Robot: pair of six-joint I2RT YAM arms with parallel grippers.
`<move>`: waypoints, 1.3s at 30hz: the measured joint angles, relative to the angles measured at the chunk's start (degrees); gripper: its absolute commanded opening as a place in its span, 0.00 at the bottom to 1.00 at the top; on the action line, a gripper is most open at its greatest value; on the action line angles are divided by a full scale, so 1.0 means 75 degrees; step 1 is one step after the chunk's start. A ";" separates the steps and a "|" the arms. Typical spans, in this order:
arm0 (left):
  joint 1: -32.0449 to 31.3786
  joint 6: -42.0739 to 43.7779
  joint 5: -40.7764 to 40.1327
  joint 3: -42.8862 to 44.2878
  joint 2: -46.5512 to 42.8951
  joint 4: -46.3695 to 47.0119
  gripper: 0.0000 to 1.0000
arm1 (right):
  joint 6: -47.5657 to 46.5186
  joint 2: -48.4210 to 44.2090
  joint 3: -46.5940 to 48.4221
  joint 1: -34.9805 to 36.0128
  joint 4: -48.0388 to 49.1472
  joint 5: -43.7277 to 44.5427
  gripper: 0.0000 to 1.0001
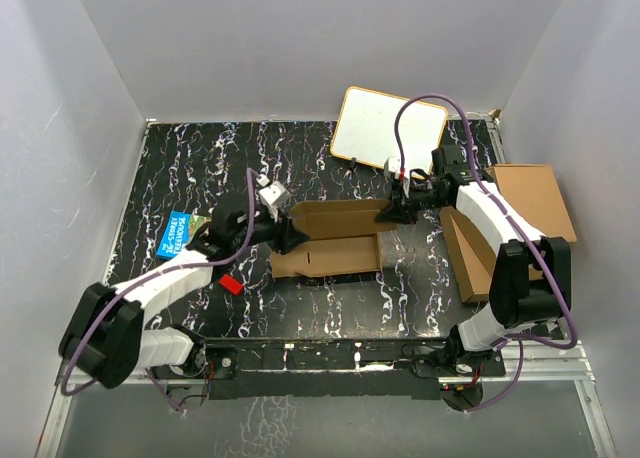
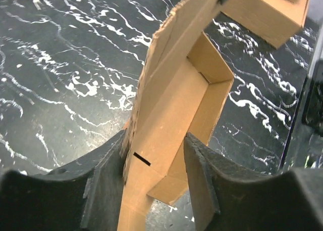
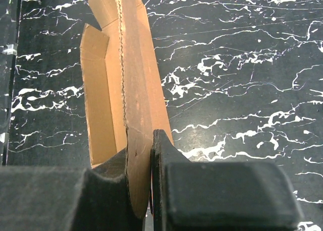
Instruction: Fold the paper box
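Observation:
The paper box [image 1: 330, 253] is a brown corrugated piece in the middle of the black marbled table, partly formed into a shallow tray with a long flap raised along its far side. My left gripper [image 1: 290, 228] is at its left end. In the left wrist view the box [image 2: 176, 100] runs up between the fingers of the left gripper [image 2: 155, 140]; the jaws stand apart, with a gap on the right side. My right gripper [image 1: 392, 210] is at the right end. The right wrist view shows it [image 3: 141, 145] shut on the upright flap [image 3: 136, 79].
A white board [image 1: 390, 126] lies at the back. A pile of larger brown cardboard boxes [image 1: 530, 203] sits at the right edge. A blue picture book [image 1: 178, 233] and a small red piece [image 1: 231, 284] lie at the left, near the left arm.

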 measured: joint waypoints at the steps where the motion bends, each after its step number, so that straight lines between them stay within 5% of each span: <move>1: 0.0009 -0.0245 -0.0245 -0.0108 -0.0230 -0.0058 0.49 | 0.0009 -0.0073 -0.0096 -0.0003 0.0044 0.0003 0.08; 7: 0.0050 -0.1807 -0.1612 -0.0458 -0.1935 -0.0901 0.44 | 0.0087 -0.0326 -0.0405 -0.0052 0.0280 -0.0017 0.08; 11: 0.0087 -0.2856 -0.2320 -0.0807 -0.2914 -0.1422 0.15 | 0.0154 -0.0388 -0.0446 -0.0058 0.0405 -0.0061 0.08; 14: 0.0105 -0.3488 -0.2658 -0.1183 -0.3112 -0.1763 0.06 | 0.0192 -0.0396 -0.0449 -0.0070 0.0460 -0.0093 0.08; 39: 0.0149 -0.4173 -0.3273 -0.0924 0.0216 0.0050 0.04 | 0.0233 -0.0455 -0.0589 -0.0087 0.0565 -0.0344 0.08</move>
